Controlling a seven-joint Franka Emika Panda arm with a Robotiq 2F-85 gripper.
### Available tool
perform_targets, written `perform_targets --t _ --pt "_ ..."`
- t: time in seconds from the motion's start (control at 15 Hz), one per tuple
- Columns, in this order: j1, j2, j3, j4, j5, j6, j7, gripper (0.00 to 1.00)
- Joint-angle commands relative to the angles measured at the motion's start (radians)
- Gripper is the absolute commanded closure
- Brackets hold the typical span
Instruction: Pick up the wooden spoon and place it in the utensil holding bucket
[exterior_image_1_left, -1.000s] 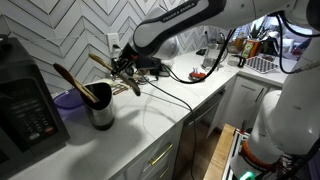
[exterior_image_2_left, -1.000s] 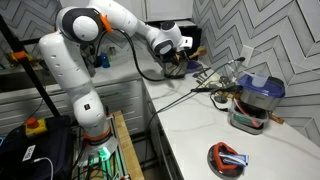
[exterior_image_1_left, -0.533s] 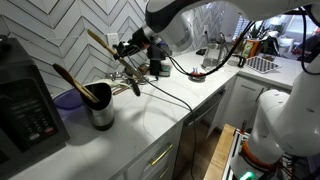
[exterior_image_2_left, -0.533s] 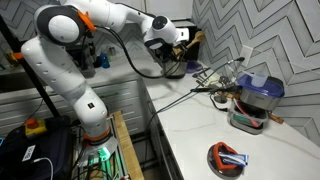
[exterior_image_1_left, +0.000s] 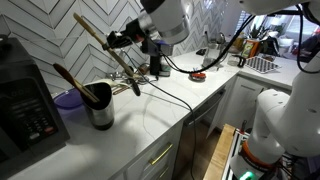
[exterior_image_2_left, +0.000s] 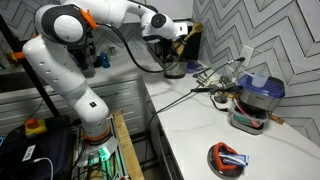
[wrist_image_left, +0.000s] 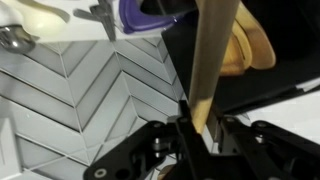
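My gripper (exterior_image_1_left: 122, 41) is shut on the wooden spoon (exterior_image_1_left: 93, 32) and holds it in the air above the white counter, tilted up towards the tiled wall. In the wrist view the spoon's pale handle (wrist_image_left: 212, 60) runs up from between the jaws (wrist_image_left: 198, 125). The metal utensil bucket (exterior_image_1_left: 100, 110) stands on the counter below and to the left of the gripper, with dark and wooden utensils sticking out of it. It also shows in an exterior view (exterior_image_2_left: 246, 112). The gripper (exterior_image_2_left: 181, 31) is high near the tiled wall there.
A black appliance (exterior_image_1_left: 25, 105) stands left of the bucket, with a purple bowl (exterior_image_1_left: 67, 99) behind it. Metal utensils (exterior_image_1_left: 133, 80) and a cable lie on the counter under the gripper. A red dish (exterior_image_2_left: 228, 158) sits near the counter's front edge.
The gripper has risen higher above the counter, carrying the wooden spoon up with it. The bucket and other utensils have not moved.
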Motion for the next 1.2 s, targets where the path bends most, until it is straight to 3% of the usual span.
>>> perform_targets --t 0.0,0.27,0.53,0.67,0.73,0.93,1.0,1.13 --pt "0.104 -0.033 -0.067 0.091 0.275 -0.012 -0.263 0.95" --pt "0.153 -0.043 -0.122 0.163 0.546 -0.146 -0.572 0.95" --pt "0.114 -0.015 -0.177 0.158 0.790 -0.426 -0.870 0.95" --pt "0.109 0.018 -0.205 0.140 0.945 -0.456 -1.016 0.95" --pt "-0.042 0.005 -0.044 0.156 0.838 -0.437 -0.873 0.79" --pt "-0.049 0.039 -0.063 0.149 0.920 -0.461 -0.967 0.79" --pt "-0.049 0.040 -0.062 0.149 0.921 -0.461 -0.968 0.95" --pt "-0.106 0.049 -0.030 0.153 0.986 -0.548 -1.108 0.95"
